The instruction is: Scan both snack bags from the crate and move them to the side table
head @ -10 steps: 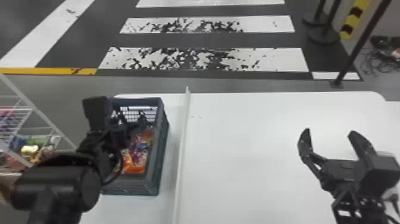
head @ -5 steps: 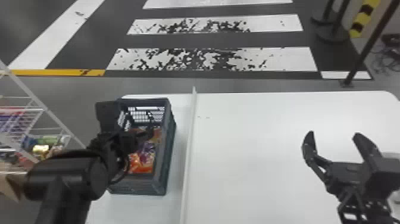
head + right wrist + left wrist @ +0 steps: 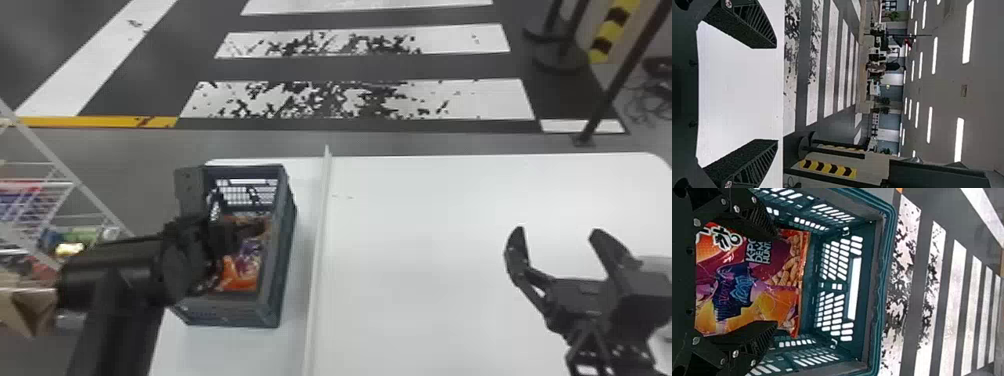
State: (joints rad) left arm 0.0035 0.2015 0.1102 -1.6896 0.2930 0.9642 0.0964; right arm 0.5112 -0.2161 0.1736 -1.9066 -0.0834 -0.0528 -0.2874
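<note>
left gripper (image 3: pixel 777 279) has lowered into the plastic crate (image 3: pixel 284 250), its fingers spread around the orange-and-purple snack bag (image 3: pixel 746 284) inside, so a grasp for scanning looks next, while the right gripper (image 3: pixel 559 231) hangs open over the white table (image 3: pixel 425 215).

The head view looks forward and down over the white tabletop (image 3: pixel 450 240), sharing the left-hand crate (image 3: pixel 235 312) with the left wrist view, which peers in close up. From the tabletop's right, the right wrist view faces far ceiling lights (image 3: pixel 959 141); all three share the crosswalk (image 3: pixel 480 102) beyond.
</note>
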